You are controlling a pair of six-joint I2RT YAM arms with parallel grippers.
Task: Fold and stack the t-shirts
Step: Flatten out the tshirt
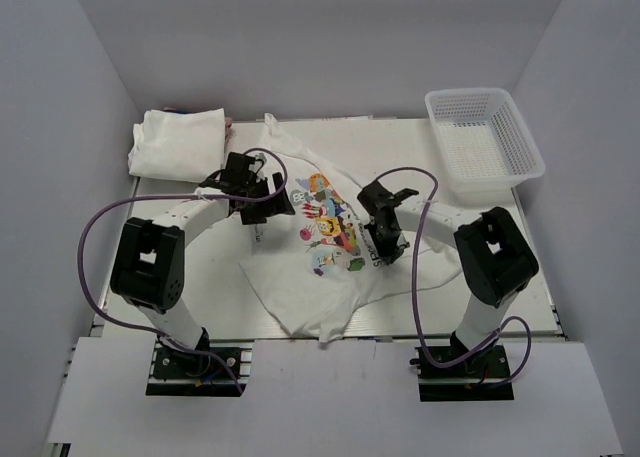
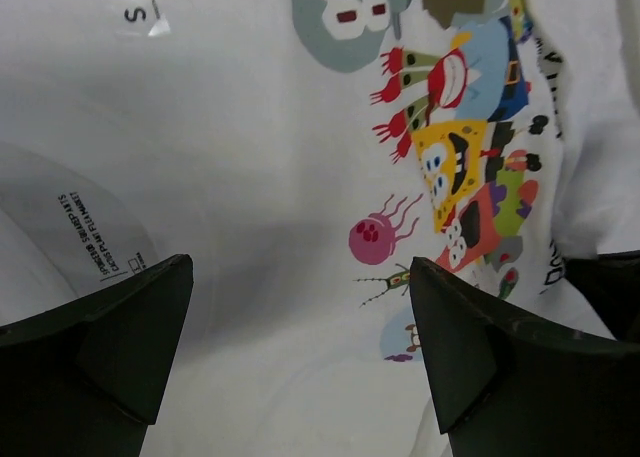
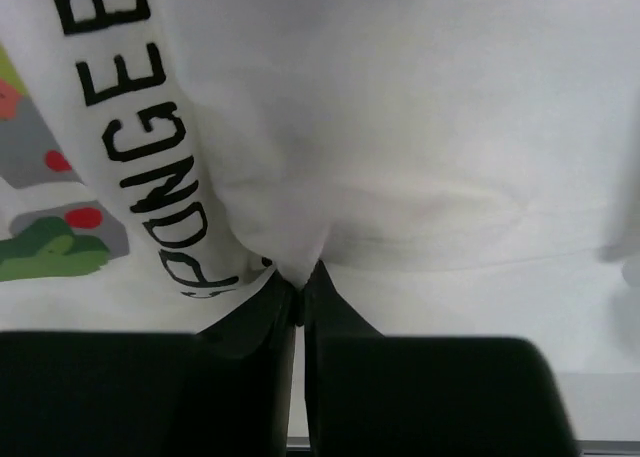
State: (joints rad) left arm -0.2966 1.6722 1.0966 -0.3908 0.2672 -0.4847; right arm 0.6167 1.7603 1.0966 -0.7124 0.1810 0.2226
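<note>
A white t-shirt [image 1: 310, 277] with a colourful cartoon print [image 1: 330, 222] lies crumpled in the middle of the table. Its print shows in the left wrist view [image 2: 460, 177], its dark lettering in the right wrist view [image 3: 130, 127]. My left gripper [image 1: 262, 209] is open, hovering over the shirt's left part [image 2: 300, 317], holding nothing. My right gripper [image 1: 383, 245] is shut on a pinched fold of the shirt [image 3: 298, 269] beside the lettering. A folded white t-shirt bundle [image 1: 178, 142] lies at the back left corner.
A white plastic mesh basket [image 1: 484, 139] stands at the back right, partly over the table edge. Grey walls close in on left, right and back. Purple cables loop from both arms near the front edge [image 1: 300, 335].
</note>
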